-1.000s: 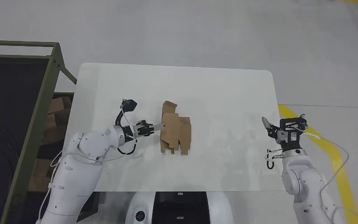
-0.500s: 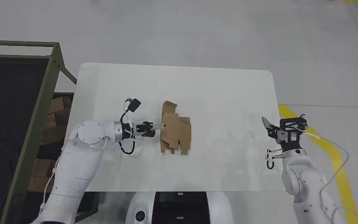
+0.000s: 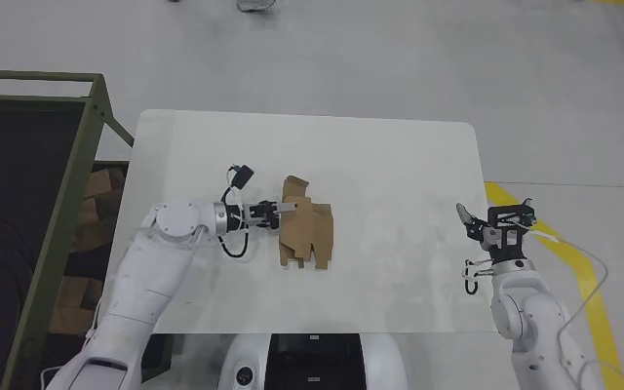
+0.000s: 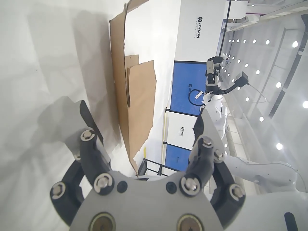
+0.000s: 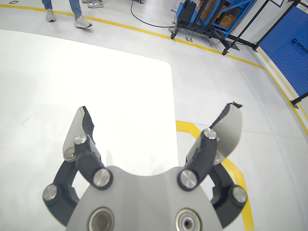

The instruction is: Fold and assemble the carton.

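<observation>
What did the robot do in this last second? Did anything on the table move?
The left end effector slid closer to the carton, reaching its edge with its fingers open. Nothing was gripped or released. The carton stayed flat in the same spot, and the right end effector stayed open at the table edge.

Left hand (image 3: 280, 213) fingers spread, arm extended inward, right hand (image 3: 494, 218) fingers spread, arm tucked back
</observation>
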Tool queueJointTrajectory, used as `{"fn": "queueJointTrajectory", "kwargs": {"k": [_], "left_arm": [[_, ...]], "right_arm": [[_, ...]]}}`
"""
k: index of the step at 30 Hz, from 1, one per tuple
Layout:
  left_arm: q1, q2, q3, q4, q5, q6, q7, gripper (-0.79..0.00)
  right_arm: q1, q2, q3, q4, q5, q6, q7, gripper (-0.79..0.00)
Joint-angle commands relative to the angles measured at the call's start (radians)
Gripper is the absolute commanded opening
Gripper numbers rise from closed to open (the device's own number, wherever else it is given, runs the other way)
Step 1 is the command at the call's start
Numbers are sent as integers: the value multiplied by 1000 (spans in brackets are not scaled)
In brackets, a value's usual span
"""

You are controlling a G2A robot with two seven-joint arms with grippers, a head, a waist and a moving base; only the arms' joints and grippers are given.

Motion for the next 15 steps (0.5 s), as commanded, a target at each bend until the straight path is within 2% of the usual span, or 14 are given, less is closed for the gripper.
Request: {"fn": "queueJointTrajectory", "kwargs": {"k": [1,10,15], "left_arm": [[-8,-1,15,9,9,-2,14,-49],[-34,-6,66,35,26,3,45,-99],[-44,-7,85,48,27,1,45,-194]], "right_arm": [[0,0,0,0,0,0,0,0],[0,0,0,0,0,0,0,0],[0,0,0,0,0,0,0,0]]}}
